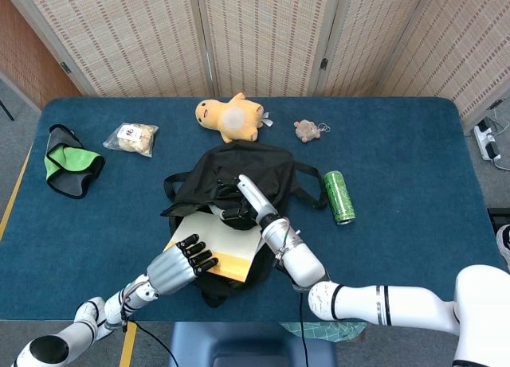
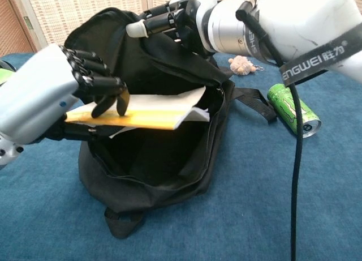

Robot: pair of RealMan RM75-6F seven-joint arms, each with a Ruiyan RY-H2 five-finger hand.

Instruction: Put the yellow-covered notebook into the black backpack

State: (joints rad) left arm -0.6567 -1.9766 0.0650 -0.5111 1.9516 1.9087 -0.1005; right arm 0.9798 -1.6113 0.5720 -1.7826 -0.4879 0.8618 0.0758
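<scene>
The only lettering I can read is "ENGWEI" followed by the Chinese characters "胜为", white print on the black strap wrapped around my right arm's white forearm.

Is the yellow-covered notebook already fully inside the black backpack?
No. In the chest view the yellow-covered notebook lies across the black backpack's open mouth, gripped by the left hand.
</scene>
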